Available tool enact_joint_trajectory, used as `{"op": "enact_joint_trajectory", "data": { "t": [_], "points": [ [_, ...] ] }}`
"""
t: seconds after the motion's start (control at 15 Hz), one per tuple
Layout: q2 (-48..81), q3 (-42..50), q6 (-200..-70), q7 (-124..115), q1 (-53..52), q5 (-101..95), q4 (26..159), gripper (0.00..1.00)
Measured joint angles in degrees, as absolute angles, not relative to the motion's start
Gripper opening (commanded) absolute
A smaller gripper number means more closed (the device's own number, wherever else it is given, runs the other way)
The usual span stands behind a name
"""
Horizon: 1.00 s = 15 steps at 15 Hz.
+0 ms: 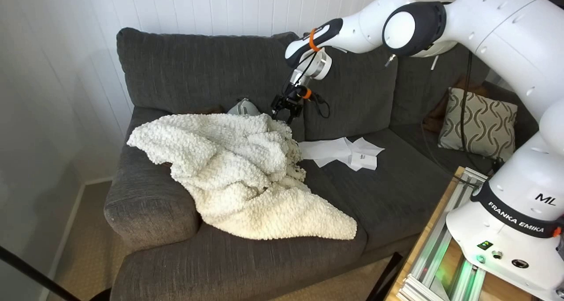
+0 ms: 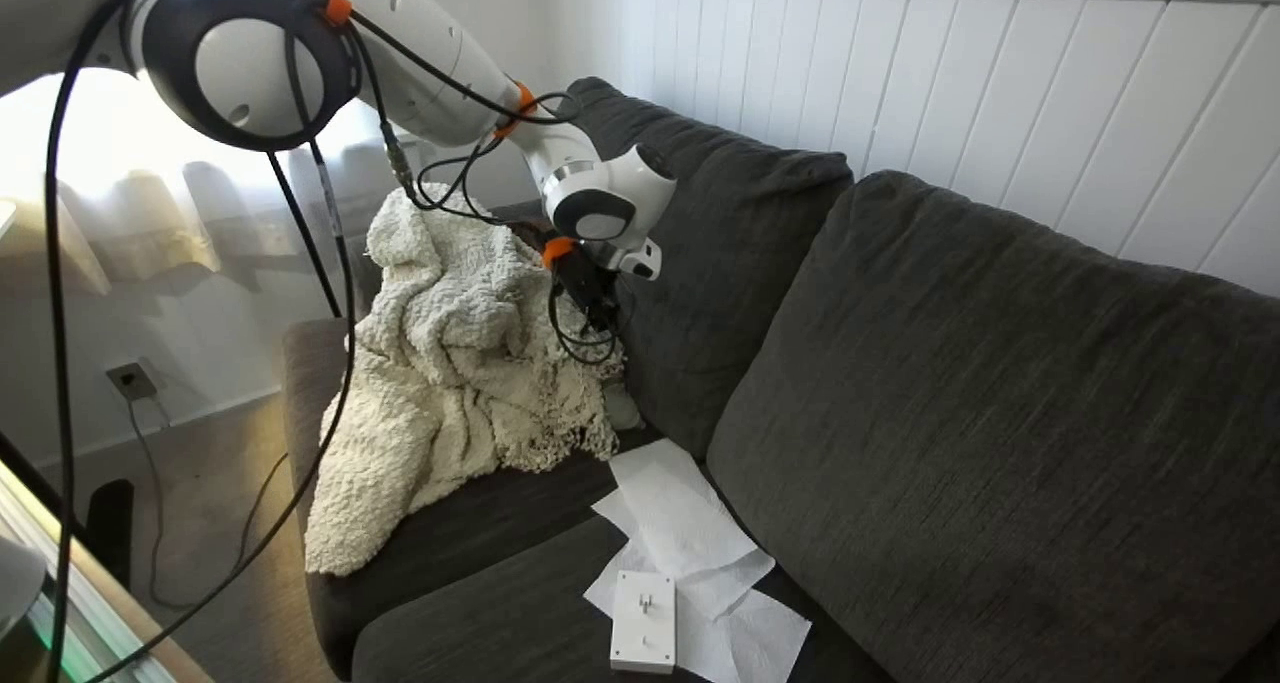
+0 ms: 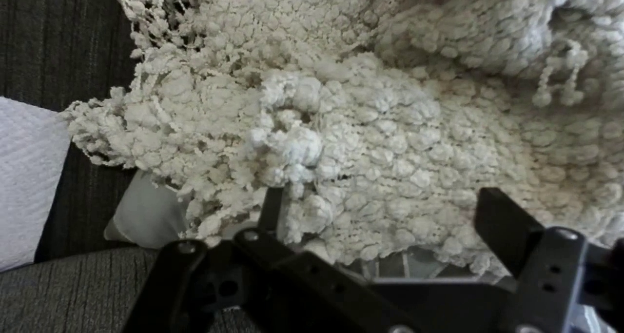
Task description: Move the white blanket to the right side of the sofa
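My fingers (image 3: 507, 225) are smooth, with a dull finish. The white blanket (image 3: 390, 143) is cloth, a rough, nubbly, matt knit. The sofa (image 1: 198, 67) wears matt, streaky woven fabric. The sheets (image 2: 680, 508) look like finely dimpled paper. My arm (image 1: 502, 32) is smooth and lightly glossy; the rails (image 1: 435, 243) look like metal, the wall (image 2: 1000, 83) smoothly painted.

You're in a home, living room by the looks of it.
You've got a dark grey fabric sofa (image 1: 202, 76), a cream knitted throw (image 1: 238, 177) rumpled across one end, and a wavy-patterned throw pillow (image 1: 478, 122) further along. White grooved wall panelling (image 2: 1000, 103) runs behind the sofa. In an exterior view you also get a pale curtain (image 2: 195, 223) lit from behind and a wall outlet (image 2: 131, 381) low down; the beige floor (image 1: 94, 221) looks carpeted.
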<state>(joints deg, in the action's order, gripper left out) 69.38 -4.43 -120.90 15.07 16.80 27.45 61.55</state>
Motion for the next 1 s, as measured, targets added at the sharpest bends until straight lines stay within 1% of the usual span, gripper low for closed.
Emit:
{"op": "enact_joint_trajectory", "data": {
  "t": [0.47, 1.0],
  "points": [
    [74.11, -4.47, -120.36, 14.19, 16.40, 23.62, 55.68, 1.00],
    [75.14, -4.89, -118.22, 14.09, 16.30, 23.62, 55.22, 1.00]
  ]
}}
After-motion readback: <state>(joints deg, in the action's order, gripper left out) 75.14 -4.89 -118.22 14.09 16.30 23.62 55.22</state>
